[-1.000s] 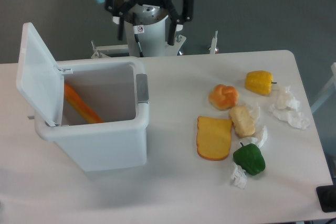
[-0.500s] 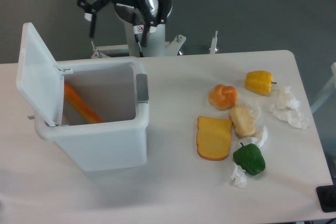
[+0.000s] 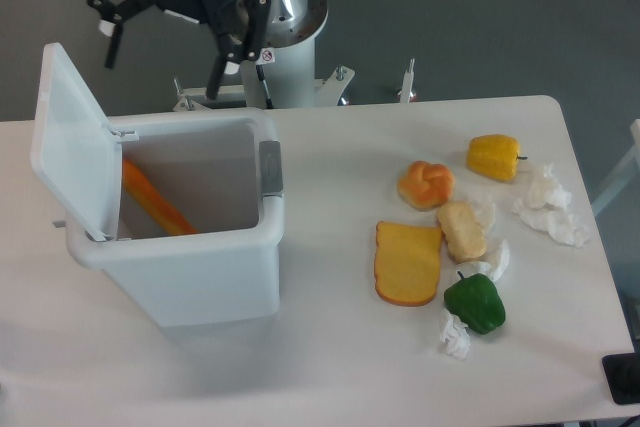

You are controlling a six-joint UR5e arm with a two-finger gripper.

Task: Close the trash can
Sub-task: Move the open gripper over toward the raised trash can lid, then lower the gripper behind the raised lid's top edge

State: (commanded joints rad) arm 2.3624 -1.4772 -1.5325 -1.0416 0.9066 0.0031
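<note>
The white trash can (image 3: 200, 277) stands on the left of the table. Its lid (image 3: 70, 142) is swung up and stands open on the left side. A grey latch tab (image 3: 270, 167) sits on its right rim. An orange carrot-like thing (image 3: 155, 202) lies inside. My gripper (image 3: 163, 47) hangs open and empty above and behind the can's back rim, up and to the right of the lid's top edge, touching nothing.
On the right of the table lie a yellow pepper (image 3: 494, 156), a bread roll (image 3: 426, 184), a pale food piece (image 3: 462, 230), a cheese slice (image 3: 408, 263), a green pepper (image 3: 474, 303) and crumpled white papers (image 3: 548, 205). The arm's base (image 3: 285, 57) stands behind the can.
My gripper has moved steadily to the left, from above the can's right back corner toward the lid side. It stays open. The trash can and the food have not moved.
</note>
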